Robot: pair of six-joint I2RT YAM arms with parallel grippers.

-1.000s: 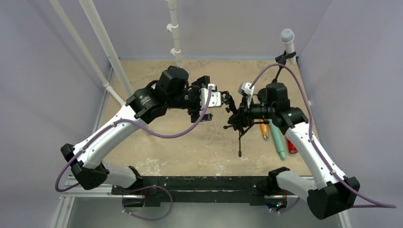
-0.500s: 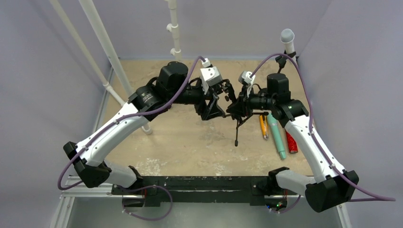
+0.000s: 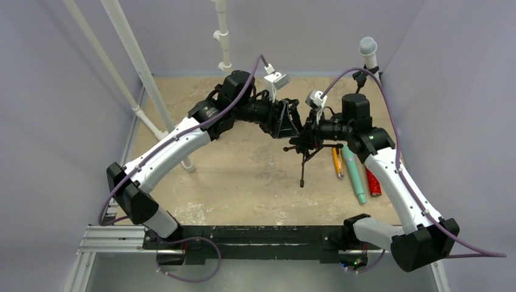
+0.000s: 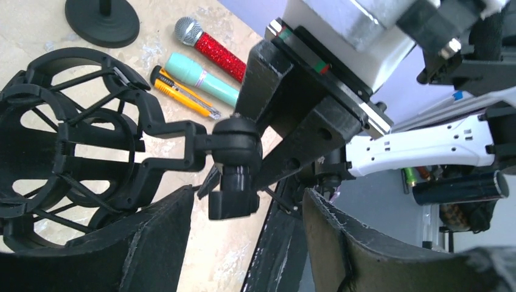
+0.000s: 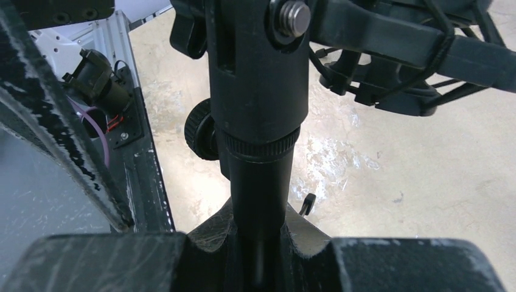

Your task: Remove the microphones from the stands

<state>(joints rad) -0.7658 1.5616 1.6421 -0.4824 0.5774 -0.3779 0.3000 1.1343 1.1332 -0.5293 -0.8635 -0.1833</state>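
Worktop [image 3: 243,182]: sandy; carries loose items right of the stand.
Stand [image 3: 304,164]: small tripod, lifted and tilted, its stem clamped in the right end effector [image 5: 258,261].
Left end effector [image 4: 246,204]: jaws apart either side of the stand's swivel joint, gripping nothing.
Shock mount [image 4: 73,167]: looks empty; worktop shows through the cage.
Microphones: teal microphone [image 3: 355,173] and red microphone [image 3: 373,185] lie side by side on the worktop; a grey-headed microphone [image 3: 367,47] sits on a post at the far right corner.
Utility knife [image 3: 336,163]: beside the teal microphone.
Progress: removal still under way; the mount is still attached to the stand; which microphone, if any, came from it, I cannot tell.
Writing: none legible.
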